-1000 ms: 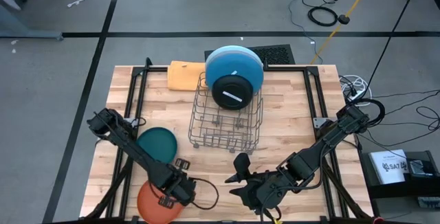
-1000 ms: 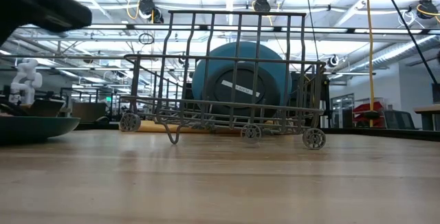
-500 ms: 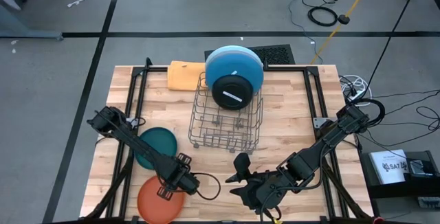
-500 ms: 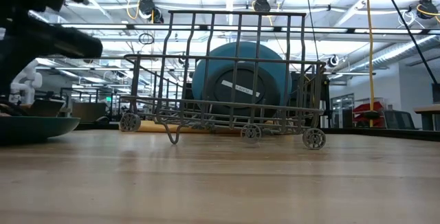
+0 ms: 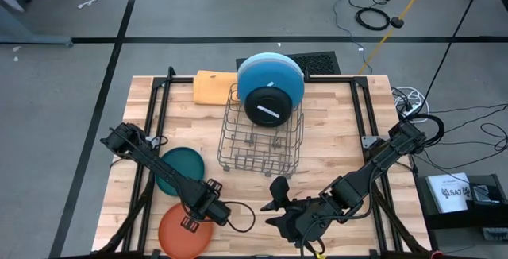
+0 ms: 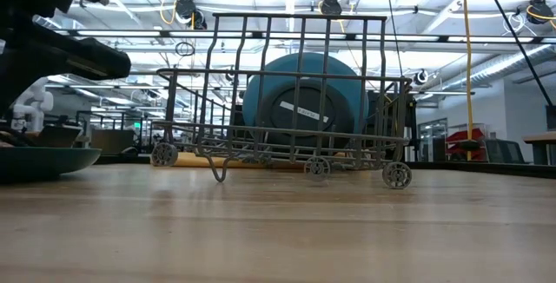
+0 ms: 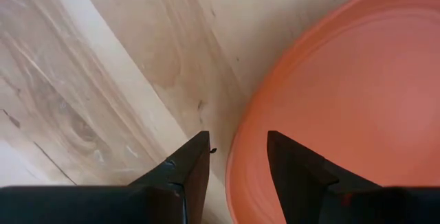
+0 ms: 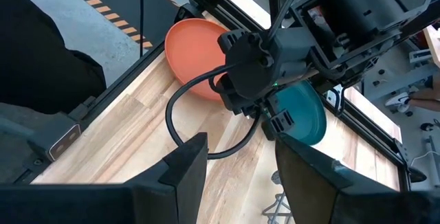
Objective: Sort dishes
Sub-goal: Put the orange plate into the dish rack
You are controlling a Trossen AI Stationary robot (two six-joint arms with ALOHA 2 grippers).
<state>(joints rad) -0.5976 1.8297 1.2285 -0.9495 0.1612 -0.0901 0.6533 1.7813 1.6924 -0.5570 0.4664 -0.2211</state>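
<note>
The left tool point(image 7: 234, 157) has come down with fingers parted astride the orange plate's point(image 7: 344, 114) rim on the bench point(image 5: 333, 148), ready to pinch; the right tool point(image 8: 237, 165) waits open nearby

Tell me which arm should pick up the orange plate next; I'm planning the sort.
Left. The left gripper hangs over the orange plate, its open fingers straddling the rim. The right gripper sits open at the table's front middle, farther away, holding nothing.
</note>
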